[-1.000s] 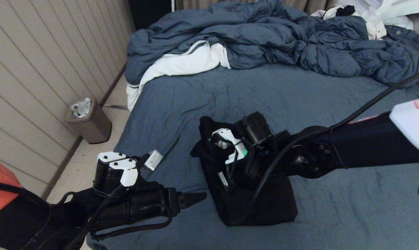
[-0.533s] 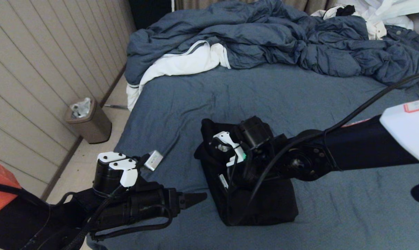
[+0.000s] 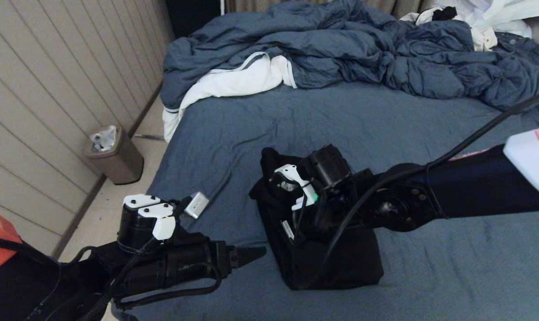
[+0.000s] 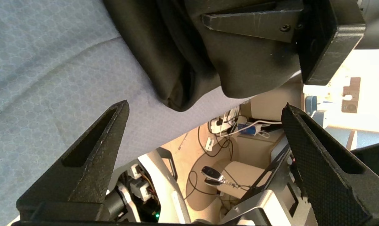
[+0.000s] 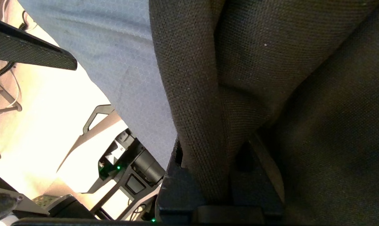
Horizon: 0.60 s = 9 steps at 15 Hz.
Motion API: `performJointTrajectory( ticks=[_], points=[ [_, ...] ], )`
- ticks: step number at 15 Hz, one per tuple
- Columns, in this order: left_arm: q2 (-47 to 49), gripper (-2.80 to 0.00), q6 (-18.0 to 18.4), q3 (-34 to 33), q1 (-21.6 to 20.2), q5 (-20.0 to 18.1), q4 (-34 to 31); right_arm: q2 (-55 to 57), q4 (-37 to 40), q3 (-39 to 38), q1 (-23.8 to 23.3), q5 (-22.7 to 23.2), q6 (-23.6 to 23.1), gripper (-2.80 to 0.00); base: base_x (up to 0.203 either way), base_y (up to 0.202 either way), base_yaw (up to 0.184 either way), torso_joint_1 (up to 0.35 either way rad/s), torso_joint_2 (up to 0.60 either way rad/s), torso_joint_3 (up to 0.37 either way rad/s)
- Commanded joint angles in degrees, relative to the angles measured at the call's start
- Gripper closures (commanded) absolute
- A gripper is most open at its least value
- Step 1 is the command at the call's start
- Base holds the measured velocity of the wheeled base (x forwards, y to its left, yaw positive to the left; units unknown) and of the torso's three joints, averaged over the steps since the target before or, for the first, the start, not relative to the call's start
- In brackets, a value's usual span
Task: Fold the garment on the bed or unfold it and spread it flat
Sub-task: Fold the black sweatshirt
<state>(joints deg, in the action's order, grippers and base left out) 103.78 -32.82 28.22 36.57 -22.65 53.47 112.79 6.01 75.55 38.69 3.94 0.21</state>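
garment (image 3: 332,254): black, folded, on the bed (image 3: 341,120) near its front edge | right hand (image 3: 274,185): pinching a fold of it | left hand (image 3: 251,255): wide, beside it, apart | writing: none readable

Left wall: pale beige panelling with long parallel grooves (image 3: 51,89), dark skirting strip along its foot. Floor: light beige, smooth (image 3: 118,200), visible in the gap between wall and mattress. Small taupe square waste bin with a crumpled clear liner (image 3: 112,156) stands on that floor against the wall. Crumpled puffy blue-grey duvet with white lining (image 3: 341,49) heaped across the far end, lining turned out at its left end. Heap of white clothing (image 3: 492,18) at far right, behind the duvet. Dark opening (image 3: 193,15) and beige drapes at the top edge. Light dim, even.
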Motion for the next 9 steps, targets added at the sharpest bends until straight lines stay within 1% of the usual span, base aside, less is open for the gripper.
performJointTrajectory(
  ticks=[1,2,3,4,7,9],
  points=[
    [-0.2,-2.80,-0.2,0.0,0.0,-0.1,0.3,-0.2,0.1,0.0,0.2,0.0,-0.1,0.00,0.000,0.000,0.000,0.000,0.00,0.000],
    [-0.2,-2.80,-0.2,0.0,0.0,-0.1,0.3,-0.2,0.2,-0.1,0.2,-0.3,0.1,-2.80,0.000,0.000,0.000,0.000,0.00,0.000],
    [-0.2,-2.80,-0.2,0.0,0.0,-0.1,0.3,-0.2,-0.1,-1.2,0.6,-2.1,-0.8,-2.80,0.000,0.000,0.000,0.000,0.00,0.000],
    [-0.2,-2.80,-0.2,0.0,0.0,-0.1,0.3,0.1,-0.3,-0.7,0.8,-2.9,-1.1,-2.80,0.000,0.000,0.000,0.000,0.00,0.000],
    [-0.1,-2.80,-0.2,0.0,0.1,-0.2,0.3,-0.5,0.0,-0.7,1.0,-2.9,-1.7,-2.80,0.000,0.000,0.000,0.000,0.00,0.000],
    [-0.2,-2.80,-0.2,0.0,0.1,-0.1,0.3,-1.1,-0.1,0.1,1.0,-2.8,-1.3,-2.80,0.000,0.000,0.000,0.000,0.00,0.000]
  ],
)
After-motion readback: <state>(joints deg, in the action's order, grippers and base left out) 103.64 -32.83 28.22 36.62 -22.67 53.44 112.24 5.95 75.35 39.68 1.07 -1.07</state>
